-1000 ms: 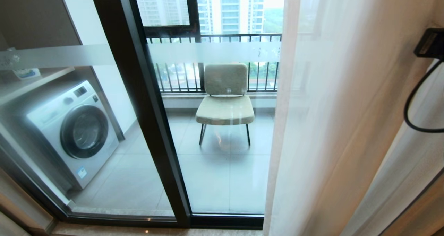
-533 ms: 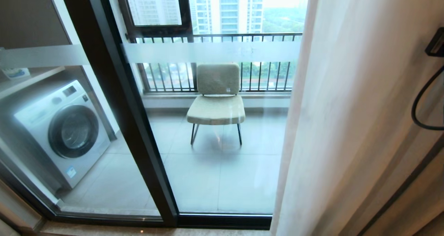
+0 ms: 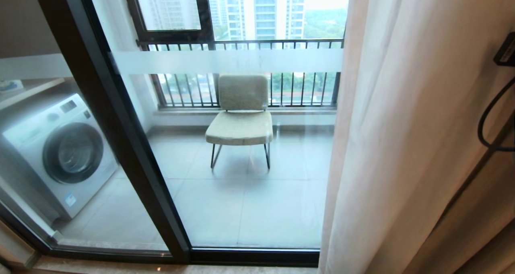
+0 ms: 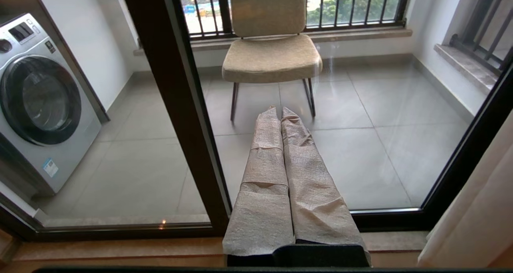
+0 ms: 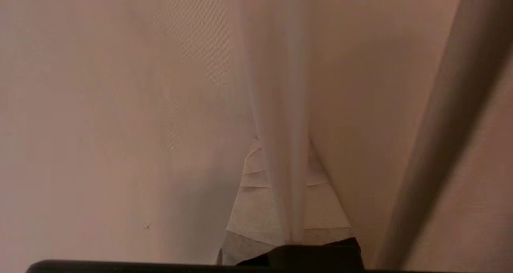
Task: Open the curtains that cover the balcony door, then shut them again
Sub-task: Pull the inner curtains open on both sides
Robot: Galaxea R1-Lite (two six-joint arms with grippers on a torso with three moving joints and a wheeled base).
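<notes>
Head view: curtains (image 3: 402, 145) bunched at right; balcony door (image 3: 249, 185) glass mostly uncovered.

Left wrist view: left gripper (image 4: 280, 114) parked, fingers pressed together, empty, pointing at glass.

Right wrist view: right gripper (image 5: 280, 152) clenched on sheer fold, fabric pinched between fingers. Cloth light, limp, slippery; judge leading edge best hold.

The head view looks forward and down, from close by, through the balcony door (image 3: 241, 153) at a chair (image 3: 240, 119) and a washing machine (image 3: 60, 153). The left wrist view sits lower and nearer the floor, facing the same glass, chair (image 4: 272, 44) and washing machine (image 4: 40, 100). The right wrist view is pressed up against the curtains (image 5: 160, 104), which fill it.
</notes>
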